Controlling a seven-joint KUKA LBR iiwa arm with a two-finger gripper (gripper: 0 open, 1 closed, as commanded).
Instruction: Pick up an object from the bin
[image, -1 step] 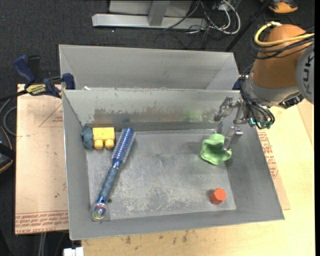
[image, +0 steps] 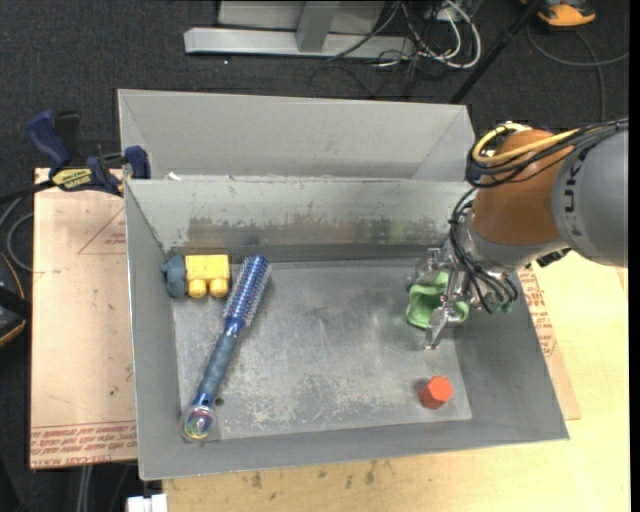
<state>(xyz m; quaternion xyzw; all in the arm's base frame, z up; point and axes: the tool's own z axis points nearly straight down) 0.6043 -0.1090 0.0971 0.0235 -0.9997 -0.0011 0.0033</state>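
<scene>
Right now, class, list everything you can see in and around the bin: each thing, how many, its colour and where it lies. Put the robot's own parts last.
bin: one, grey metal, middle of the view
brush: one, blue, lying slantwise at the bin's left, head toward the back wall
block: one, yellow, back left corner, next to the brush's head
lump: one, grey-blue, against the block's left side
red piece: one, red, front right of the bin floor, on its own
green thing: one, green, right side of the bin, at the gripper, partly hidden by it
arm: one, grey with an orange cover, reaching in from the right
gripper: one, down at the green thing
</scene>
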